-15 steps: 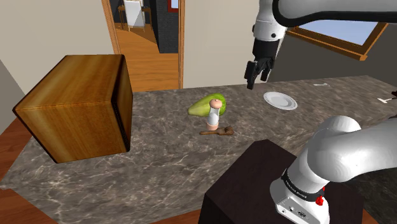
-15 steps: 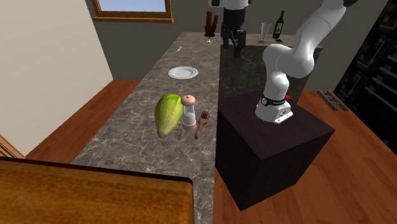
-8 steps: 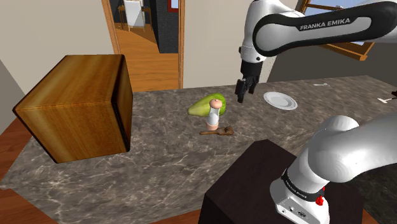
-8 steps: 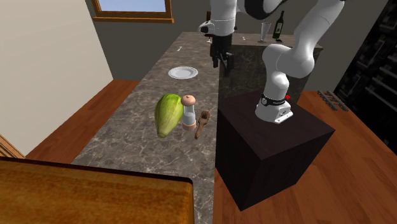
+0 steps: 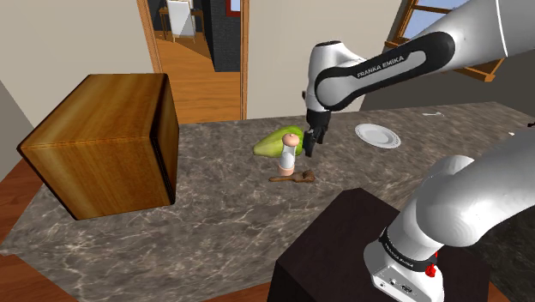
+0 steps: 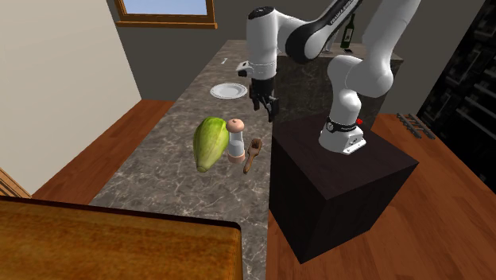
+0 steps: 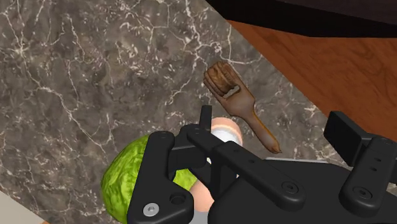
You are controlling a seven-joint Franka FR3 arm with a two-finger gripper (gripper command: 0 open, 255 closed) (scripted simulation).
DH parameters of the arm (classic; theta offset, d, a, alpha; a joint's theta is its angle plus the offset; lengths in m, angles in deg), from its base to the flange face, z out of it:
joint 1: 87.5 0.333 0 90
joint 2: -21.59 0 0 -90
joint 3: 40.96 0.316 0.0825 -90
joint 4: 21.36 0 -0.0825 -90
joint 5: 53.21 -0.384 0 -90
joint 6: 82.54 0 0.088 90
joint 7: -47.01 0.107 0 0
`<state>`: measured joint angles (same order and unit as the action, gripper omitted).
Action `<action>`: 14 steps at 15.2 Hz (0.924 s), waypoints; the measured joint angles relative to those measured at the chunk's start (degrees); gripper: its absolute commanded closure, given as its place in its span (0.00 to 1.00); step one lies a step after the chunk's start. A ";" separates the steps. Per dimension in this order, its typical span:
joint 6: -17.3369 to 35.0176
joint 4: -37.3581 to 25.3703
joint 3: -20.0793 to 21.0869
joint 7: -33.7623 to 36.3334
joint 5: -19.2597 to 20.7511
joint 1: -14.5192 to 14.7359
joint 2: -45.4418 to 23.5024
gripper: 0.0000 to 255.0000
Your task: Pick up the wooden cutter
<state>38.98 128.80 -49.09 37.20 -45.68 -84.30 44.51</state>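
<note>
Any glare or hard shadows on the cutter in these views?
Shoulder view: wooden cutter evenly lit, no glare. Second exterior view: no glare; its brown reads dark against the grey marble counter. Wrist view: flat light, head and handle plainly lit, no hard shadow under it.

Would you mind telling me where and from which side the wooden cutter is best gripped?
I'd take the wooden cutter by its slim handle, from straight above, closing across it: it lies flat on the counter, and the handle is narrower than the head.

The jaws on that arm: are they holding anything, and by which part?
Nothing held. The jaws stand open above the counter; the wooden cutter lies untouched.
</note>
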 measured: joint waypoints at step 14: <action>24.29 -2.87 -1.94 -12.05 -3.76 2.13 -27.75 0.00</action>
<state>63.27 125.93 -51.03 25.15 -49.44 -82.18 16.77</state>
